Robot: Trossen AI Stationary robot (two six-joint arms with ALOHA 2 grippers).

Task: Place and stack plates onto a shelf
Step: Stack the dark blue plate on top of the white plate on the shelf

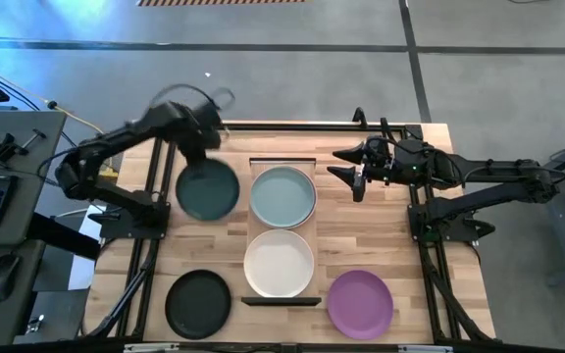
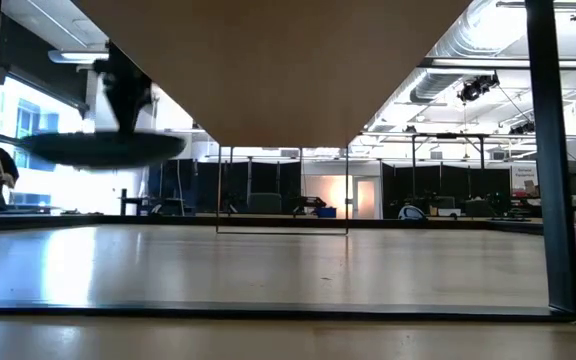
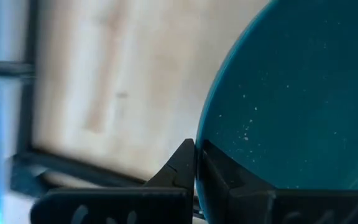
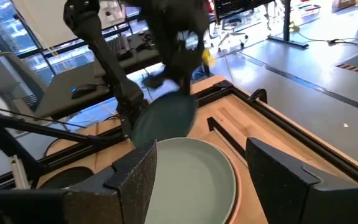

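Nearest the front edge of the table (image 1: 361, 235), the black plate (image 1: 198, 303) lies flat at the left and the purple plate (image 1: 360, 302) at the right, well apart, with the near end of the shelf (image 1: 282, 297) between them. On the shelf the white plate (image 1: 279, 263) sits at the near half and the pale blue-green plate (image 1: 282, 196) at the far half, the two just beside each other along the board – neither stacked on the other.

Left of the pale plate, the left end effector (image 3: 195, 163) is clamped on the rim of the dark teal plate (image 1: 207, 190), fingers pinched either side of the edge. From table height that plate (image 2: 98, 148) hangs level and clear of the tabletop, gripped from above. Looking down, it hovers beside the shelf's far half, not over it.

On the other side, the right end effector (image 1: 358, 169) waits near the far right of the shelf with its fingers (image 4: 288, 180) spread apart and nothing between them – its own camera looks across the pale blue-green plate toward the left arm and the lifted teal plate (image 4: 163, 119)
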